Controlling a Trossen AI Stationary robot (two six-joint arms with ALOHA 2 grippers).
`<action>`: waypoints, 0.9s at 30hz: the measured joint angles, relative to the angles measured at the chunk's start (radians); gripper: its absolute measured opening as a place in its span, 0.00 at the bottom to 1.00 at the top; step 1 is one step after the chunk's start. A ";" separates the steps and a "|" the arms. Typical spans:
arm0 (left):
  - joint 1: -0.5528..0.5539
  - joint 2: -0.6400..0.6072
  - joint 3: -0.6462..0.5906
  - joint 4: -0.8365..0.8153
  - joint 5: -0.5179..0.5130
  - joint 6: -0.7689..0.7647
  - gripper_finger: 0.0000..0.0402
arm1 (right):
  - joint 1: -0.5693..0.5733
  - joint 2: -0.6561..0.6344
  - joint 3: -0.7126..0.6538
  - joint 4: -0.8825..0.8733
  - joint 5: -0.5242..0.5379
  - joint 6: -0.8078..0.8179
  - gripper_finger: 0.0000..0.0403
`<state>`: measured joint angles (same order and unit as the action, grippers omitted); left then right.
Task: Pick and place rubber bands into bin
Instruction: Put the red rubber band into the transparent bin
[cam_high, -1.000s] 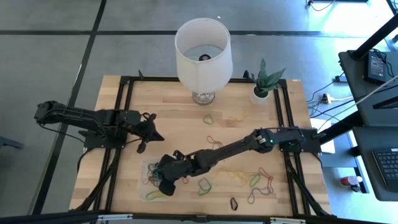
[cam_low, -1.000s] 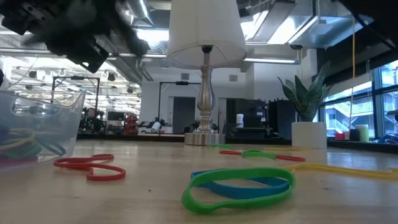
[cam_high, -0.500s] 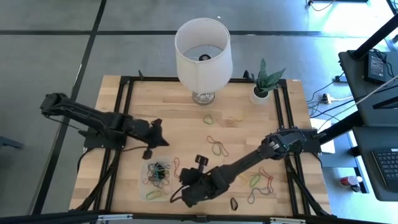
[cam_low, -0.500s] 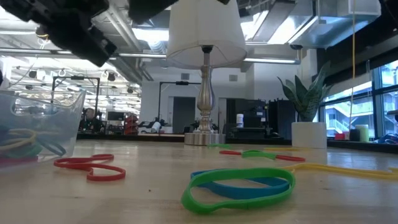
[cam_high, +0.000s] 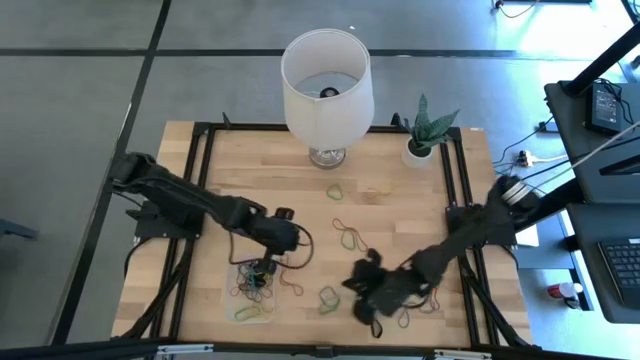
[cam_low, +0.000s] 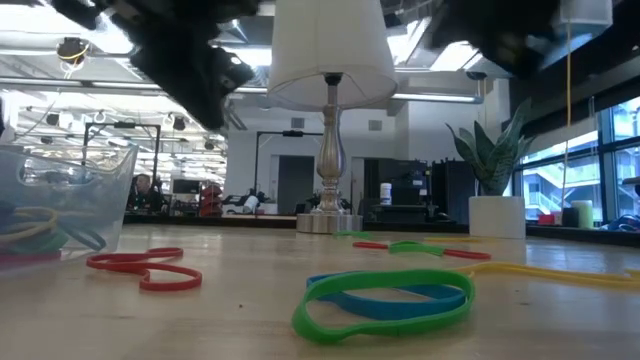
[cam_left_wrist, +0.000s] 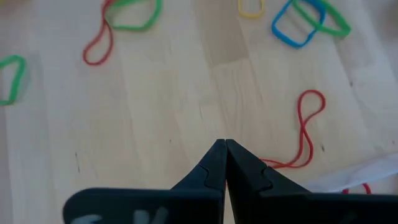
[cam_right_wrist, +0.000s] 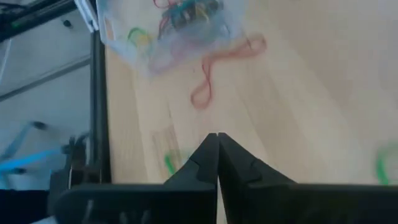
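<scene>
bin (cam_high: 251, 288): clear tray near the worktop's front-left corner, long axis running front to back, bands heaped inside; low view shows only its wall. rubber bands (cam_high: 349, 238): loose across centre and front-right; open wood toward the back edge. left gripper (cam_left_wrist: 224, 147): pinched shut, empty, just behind the bin. right gripper (cam_right_wrist: 217, 138): pinched shut, empty, front centre.

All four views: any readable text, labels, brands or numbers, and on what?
None readable.
Lamp, plant pot, bin, rubber bands: no print visible.
Left wrist housing: pale smudges at the picture's edge, too blurred to read.
Room behind the table in the low view: signs, if any, too small to read.
</scene>
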<state>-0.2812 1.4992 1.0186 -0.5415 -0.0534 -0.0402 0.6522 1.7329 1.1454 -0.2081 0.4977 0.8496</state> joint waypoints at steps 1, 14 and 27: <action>-0.002 0.036 0.043 -0.041 0.000 0.000 0.00 | 0.012 -0.040 -0.061 0.021 0.000 0.028 0.01; -0.093 0.427 0.535 -0.356 -0.002 -0.046 0.24 | 0.112 -0.350 -0.465 0.086 0.001 0.103 0.01; -0.126 0.631 0.674 -0.457 0.141 -0.327 0.45 | 0.134 -0.374 -0.496 0.084 -0.002 0.001 0.01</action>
<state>-0.4076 2.1300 1.6927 -0.9986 0.0880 -0.3667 0.7866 1.3594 0.6491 -0.1244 0.4960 0.8504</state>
